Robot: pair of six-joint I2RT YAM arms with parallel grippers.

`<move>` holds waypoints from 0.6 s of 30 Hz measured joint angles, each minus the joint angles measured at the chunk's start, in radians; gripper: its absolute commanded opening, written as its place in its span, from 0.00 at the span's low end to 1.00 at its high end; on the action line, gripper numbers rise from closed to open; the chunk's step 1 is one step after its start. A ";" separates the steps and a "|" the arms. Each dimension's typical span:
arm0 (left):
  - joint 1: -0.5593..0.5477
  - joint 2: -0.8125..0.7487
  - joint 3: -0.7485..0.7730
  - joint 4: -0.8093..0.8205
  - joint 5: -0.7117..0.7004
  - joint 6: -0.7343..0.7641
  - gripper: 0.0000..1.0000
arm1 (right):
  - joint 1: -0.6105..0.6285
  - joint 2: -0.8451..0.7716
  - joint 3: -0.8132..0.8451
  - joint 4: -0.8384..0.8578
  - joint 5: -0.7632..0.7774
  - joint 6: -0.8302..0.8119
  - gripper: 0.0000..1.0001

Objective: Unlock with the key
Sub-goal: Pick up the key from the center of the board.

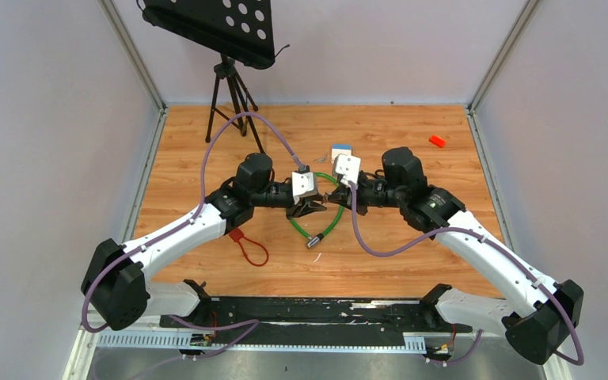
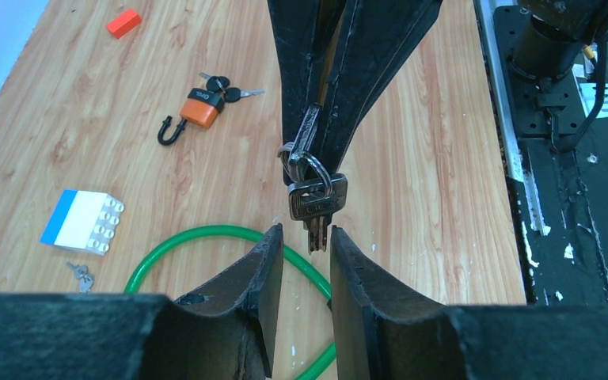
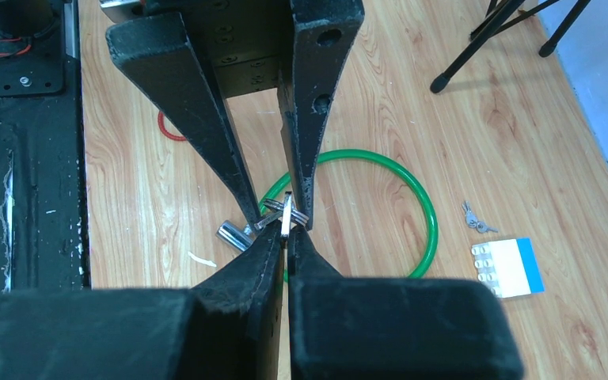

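Observation:
Over the middle of the table my right gripper is shut on one key of a bunch. A second key hangs from the ring below it. My left gripper faces it and has closed in on that hanging key from both sides; the blade shows in the narrow gap between the tips. Under them lies a green cable lock with a silver end. An orange padlock, its shackle swung out, lies farther off with black-headed keys beside it.
A blue-and-white toy block and a small pair of keys lie near the green loop. A red cord loop lies front left, an orange block back right. A tripod stands at the back left.

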 measured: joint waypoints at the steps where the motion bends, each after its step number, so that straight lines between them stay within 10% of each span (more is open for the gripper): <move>1: 0.000 0.000 0.000 0.000 0.002 -0.002 0.34 | 0.000 0.000 -0.001 0.000 0.000 0.000 0.00; 18: 0.000 0.000 0.014 -0.008 0.019 -0.042 0.02 | -0.012 -0.006 -0.024 0.020 0.008 -0.004 0.00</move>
